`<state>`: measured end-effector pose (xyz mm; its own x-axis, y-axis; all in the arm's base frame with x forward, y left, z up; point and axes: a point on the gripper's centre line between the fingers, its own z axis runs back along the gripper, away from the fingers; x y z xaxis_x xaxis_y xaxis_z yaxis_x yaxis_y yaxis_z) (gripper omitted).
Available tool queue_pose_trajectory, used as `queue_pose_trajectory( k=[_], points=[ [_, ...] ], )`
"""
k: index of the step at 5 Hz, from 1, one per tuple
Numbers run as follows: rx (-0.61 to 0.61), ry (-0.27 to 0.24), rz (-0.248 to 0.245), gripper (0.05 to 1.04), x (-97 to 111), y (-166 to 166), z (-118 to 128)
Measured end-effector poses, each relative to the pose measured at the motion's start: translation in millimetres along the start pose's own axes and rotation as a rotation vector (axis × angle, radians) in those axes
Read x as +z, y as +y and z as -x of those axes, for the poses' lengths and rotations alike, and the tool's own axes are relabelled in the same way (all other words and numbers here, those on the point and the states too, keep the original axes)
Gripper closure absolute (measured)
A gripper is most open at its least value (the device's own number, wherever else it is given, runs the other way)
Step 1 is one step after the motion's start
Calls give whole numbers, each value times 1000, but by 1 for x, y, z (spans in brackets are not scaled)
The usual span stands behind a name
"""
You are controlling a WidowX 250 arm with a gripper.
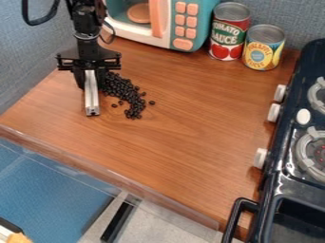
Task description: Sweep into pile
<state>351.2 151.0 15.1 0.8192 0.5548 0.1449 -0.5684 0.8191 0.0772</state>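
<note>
Beside small black beans [122, 88], my black two-finger gripper [90, 81] clamped a silver metal bar [92, 100], best swept low.

We see bright, diffuse light over the desk [190, 118], with a soft, pale sheen on the wood. We note faint shading beneath the toy microwave [143, 35], bright glints on the metal bar [91, 92] and glossy stove [274, 178], and near-black tones across the dark beans [120, 88]. We cannot tell the light's direction.
</note>
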Motion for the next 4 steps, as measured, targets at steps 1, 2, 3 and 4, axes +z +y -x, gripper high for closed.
queue_pose_trajectory(
  k=[1,2,3,4],
  points=[
    [28,-28,29,699,26,21,-13],
    [51,-34,61,699,49,40,-25],
    [52,-44,75,698,67,54,-37],
    [-37,-137,36,699,68,57,-52]
  ],
)
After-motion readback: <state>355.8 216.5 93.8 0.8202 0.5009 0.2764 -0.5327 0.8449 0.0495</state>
